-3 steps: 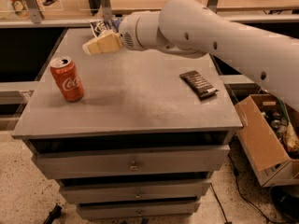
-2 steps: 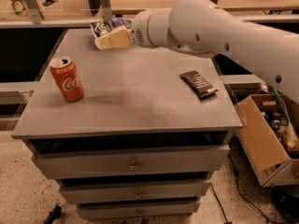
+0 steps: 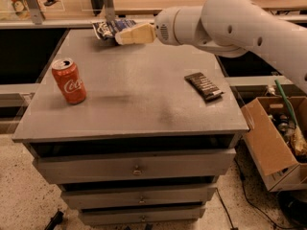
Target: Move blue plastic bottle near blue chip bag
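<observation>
The blue chip bag (image 3: 106, 28) lies at the far left edge of the grey cabinet top (image 3: 139, 104); it is dark blue with white print. My gripper (image 3: 125, 36), cream-coloured at the end of the white arm (image 3: 225, 18), hovers just right of the bag and points left toward it, covering the bag's right edge. The blue plastic bottle is not in view.
A red Coca-Cola can (image 3: 69, 80) stands upright at the left of the top. A flat dark brown bar wrapper (image 3: 204, 86) lies at the right. An open cardboard box (image 3: 276, 143) with clutter stands on the floor to the right. Drawers (image 3: 136, 166) are below.
My gripper has moved to the right along the far edge, so more of the chip bag shows. The can and the wrapper have not moved.
</observation>
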Tool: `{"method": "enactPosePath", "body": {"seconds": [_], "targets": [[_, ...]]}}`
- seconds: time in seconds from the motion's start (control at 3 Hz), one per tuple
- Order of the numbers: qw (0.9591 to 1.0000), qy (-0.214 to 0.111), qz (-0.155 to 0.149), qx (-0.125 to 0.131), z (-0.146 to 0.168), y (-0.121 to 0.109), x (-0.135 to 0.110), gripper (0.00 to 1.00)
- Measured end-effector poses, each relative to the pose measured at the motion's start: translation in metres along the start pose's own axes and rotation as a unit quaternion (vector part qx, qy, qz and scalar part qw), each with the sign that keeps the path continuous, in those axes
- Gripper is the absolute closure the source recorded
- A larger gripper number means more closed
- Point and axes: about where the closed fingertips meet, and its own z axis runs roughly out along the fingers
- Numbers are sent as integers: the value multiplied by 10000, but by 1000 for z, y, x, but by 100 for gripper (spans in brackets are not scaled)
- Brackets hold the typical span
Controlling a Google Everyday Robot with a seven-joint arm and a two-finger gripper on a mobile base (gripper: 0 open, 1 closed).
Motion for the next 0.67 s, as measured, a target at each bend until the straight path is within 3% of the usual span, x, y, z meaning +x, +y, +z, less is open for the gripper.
{"method": "enactPosePath", "body": {"seconds": [0.67], "targets": [[9995, -55, 138, -285, -14, -23, 4, 0]]}}
